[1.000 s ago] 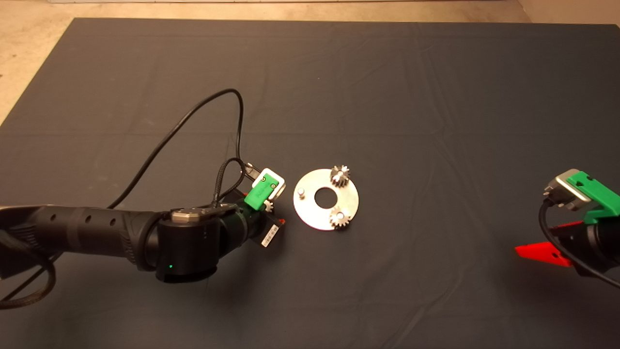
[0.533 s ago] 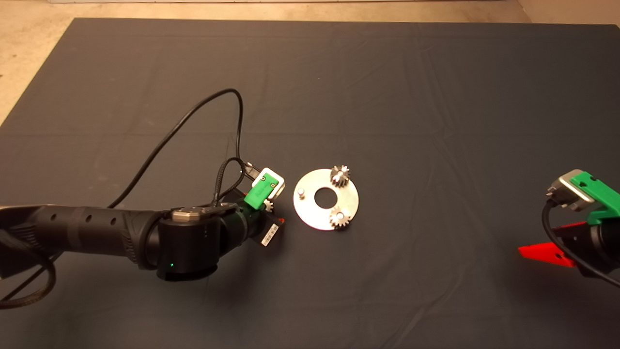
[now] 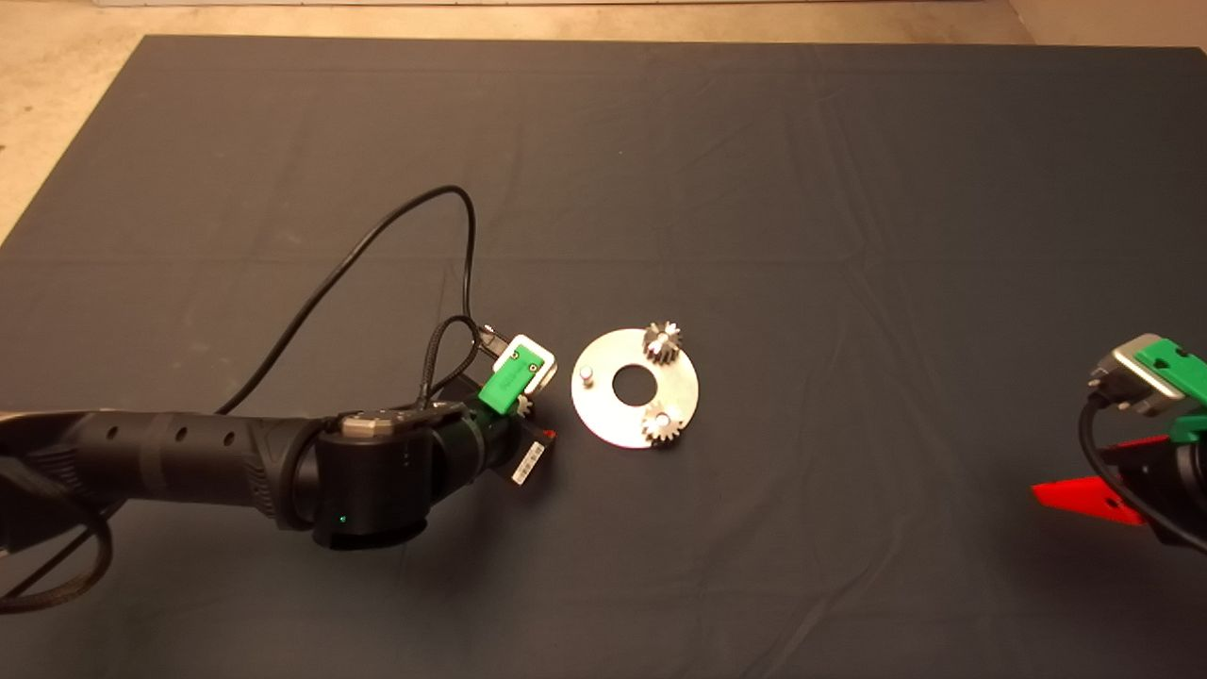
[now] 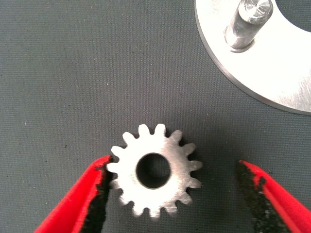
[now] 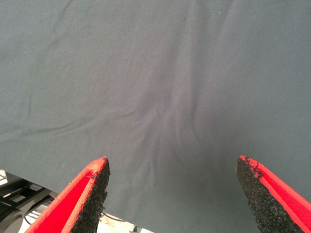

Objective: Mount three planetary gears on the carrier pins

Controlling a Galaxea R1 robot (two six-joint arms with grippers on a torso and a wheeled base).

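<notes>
The round metal disc point(image 3: 635, 415) lies mid-mat, and two planetary gears point(image 3: 662, 342) point(image 3: 662, 426) sit on two of its carrier pins. The third pin point(image 3: 586, 374) stands bare on the disc's left side. A bright silver gear point(image 4: 154, 170) lies flat on the mat just left of the disc point(image 4: 272, 63), near that bare pin point(image 4: 248, 22). My left gripper point(image 4: 173, 165) is open around this gear; one pad point(image 4: 102, 184) touches its teeth, the other stands apart. In the head view the left gripper point(image 3: 528, 420) largely covers the gear. My right gripper point(image 5: 172, 165) is open over bare mat.
A black cable point(image 3: 377, 236) loops above the left arm. The right gripper point(image 3: 1084, 498) sits at the mat's lower right edge. The mat's edge and floor fittings point(image 5: 19, 194) show in the right wrist view.
The left arm has sunk slightly toward the mat beside the disc. The right gripper has drawn back further toward the right edge. The disc and its two gears have not moved.
</notes>
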